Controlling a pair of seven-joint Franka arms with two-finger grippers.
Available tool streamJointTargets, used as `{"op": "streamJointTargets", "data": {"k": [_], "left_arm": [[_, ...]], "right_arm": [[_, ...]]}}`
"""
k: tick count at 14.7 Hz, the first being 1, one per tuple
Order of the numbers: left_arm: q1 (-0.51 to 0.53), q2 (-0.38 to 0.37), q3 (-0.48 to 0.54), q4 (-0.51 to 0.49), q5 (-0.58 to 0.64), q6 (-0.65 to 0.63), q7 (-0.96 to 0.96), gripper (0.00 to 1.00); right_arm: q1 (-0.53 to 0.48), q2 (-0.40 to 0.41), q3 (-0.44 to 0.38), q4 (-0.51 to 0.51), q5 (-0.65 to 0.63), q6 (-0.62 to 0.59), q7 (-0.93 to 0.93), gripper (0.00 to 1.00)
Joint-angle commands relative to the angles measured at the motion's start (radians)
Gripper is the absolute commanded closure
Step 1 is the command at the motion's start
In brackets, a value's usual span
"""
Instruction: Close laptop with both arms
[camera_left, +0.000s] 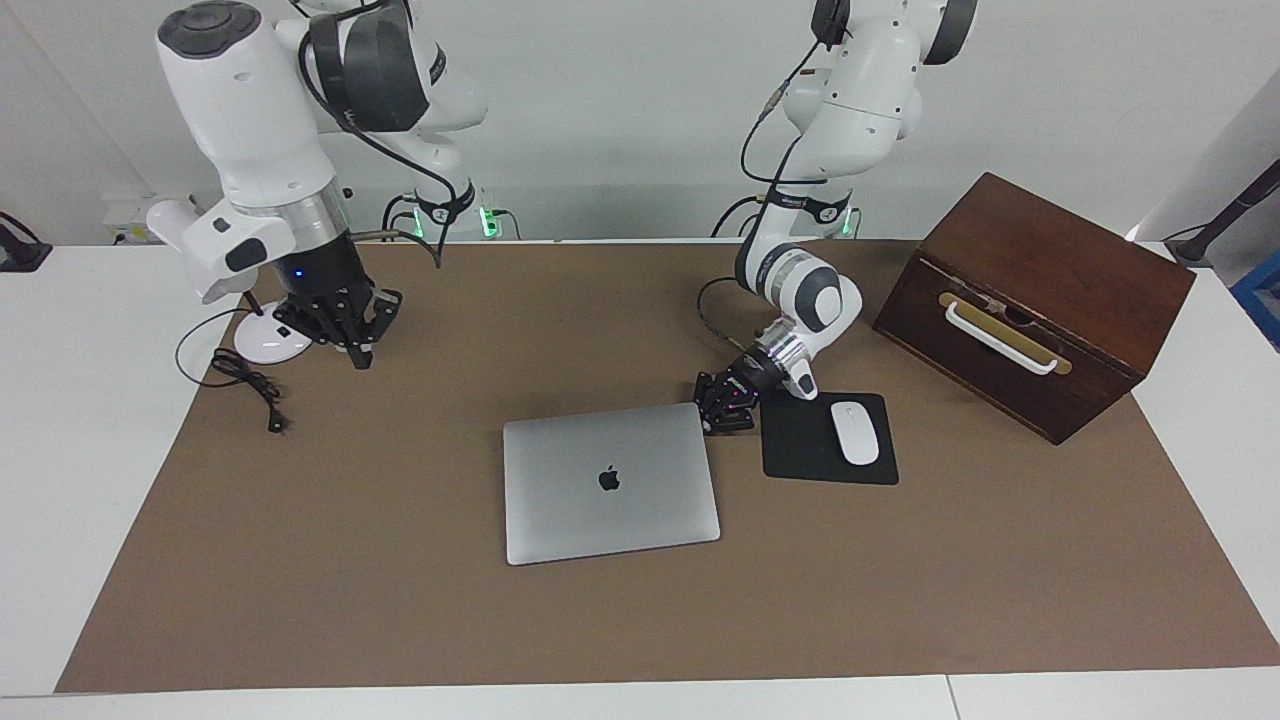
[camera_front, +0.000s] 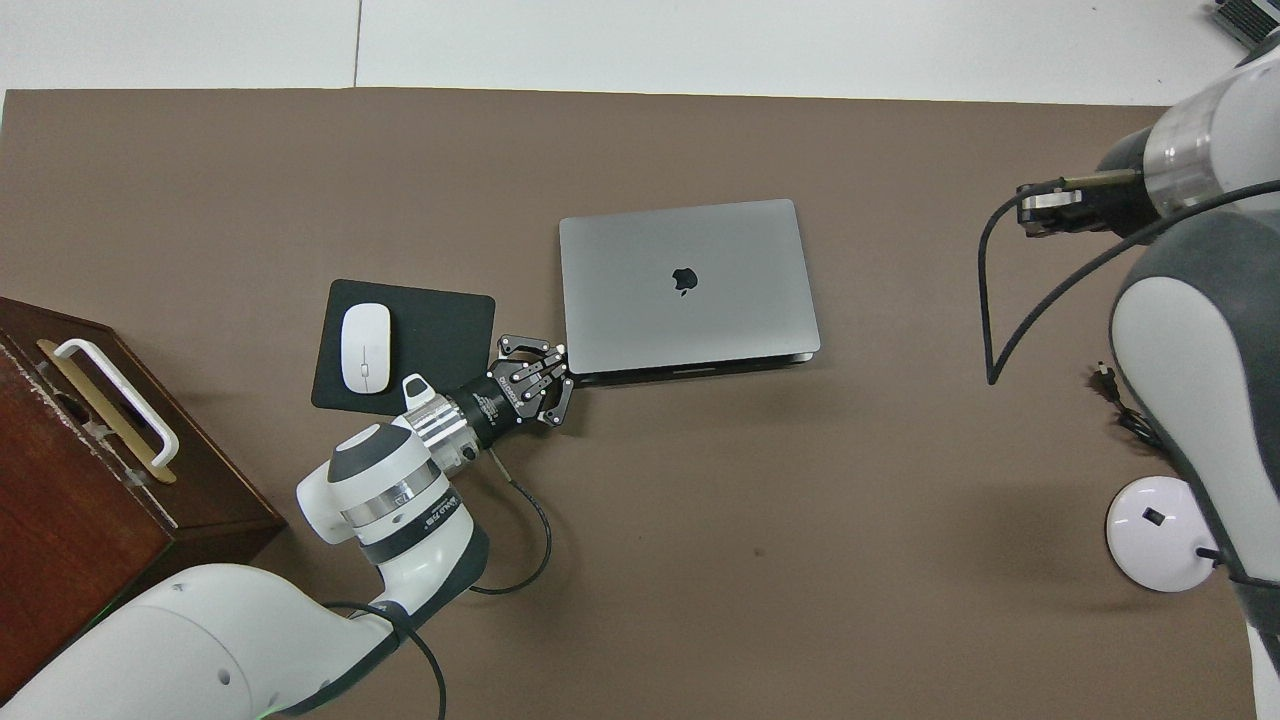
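Laptop (camera_left: 610, 484) lies lid-down, mid-bench, so the job looks finished. My left fingers (camera_left: 728, 405), pinched together and empty, sit at its robot-side corner; my right fingers (camera_left: 345, 325), pinched too, hang above bare bench.

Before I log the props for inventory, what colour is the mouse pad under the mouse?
Black mouse pad; the overhead view shows it best.
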Motion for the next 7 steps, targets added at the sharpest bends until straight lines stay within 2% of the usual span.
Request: {"op": "streamJointTargets", "data": {"k": [1, 7], "left_arm": [[0.048, 0.051, 0.010, -0.004, 0.007, 0.091, 0.042, 1.00], [0.065, 0.030, 0.008, -0.024, 0.008, 0.042, 0.040, 1.00]], "right_arm": [[-0.025, -0.042, 0.005, -0.001, -0.011, -0.062, -0.042, 1.00], [-0.034, -0.084, 0.005, 0.002, -0.009, -0.129, -0.043, 1.00]]}}
